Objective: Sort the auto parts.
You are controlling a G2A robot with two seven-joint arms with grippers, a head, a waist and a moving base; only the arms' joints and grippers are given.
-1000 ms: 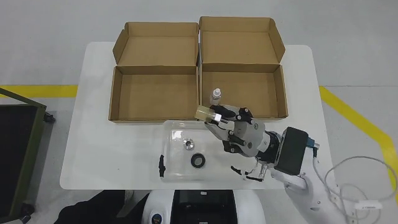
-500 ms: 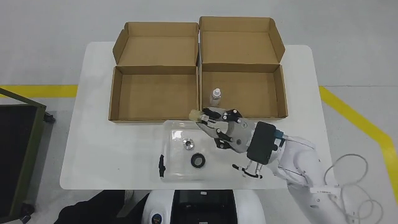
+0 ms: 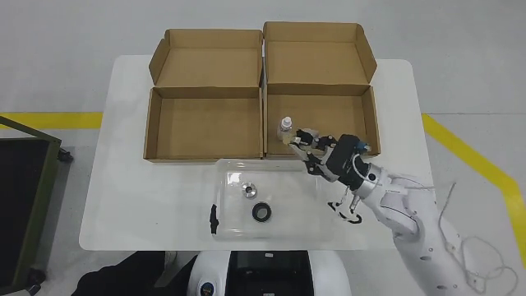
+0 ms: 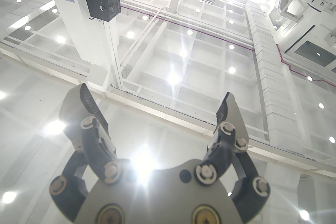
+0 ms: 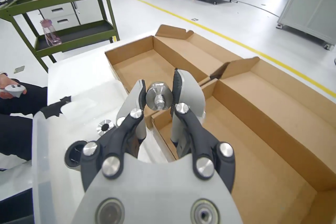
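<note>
In right gripper (image 5: pixel 159 86): round steel part (image 5: pixel 159 99), pinched between narrow fingers, stub shaft pointing back toward wrist. Held above near edge of right cardboard box (image 3: pixel 337 119), close to wall shared with left cardboard box (image 3: pixel 205 123); clear tray (image 3: pixel 288 214) just behind. Box floor ahead and below, so probably short carry forward, lower, release. Small upright piece (image 3: pixel 285 123) in same box just beside fingers: worth avoiding. In tray: metal disc (image 3: pixel 249 189), black ring (image 3: pixel 262 211). Left gripper (image 4: pixel 156 90): fingers wide, empty, aimed at ceiling.
</note>
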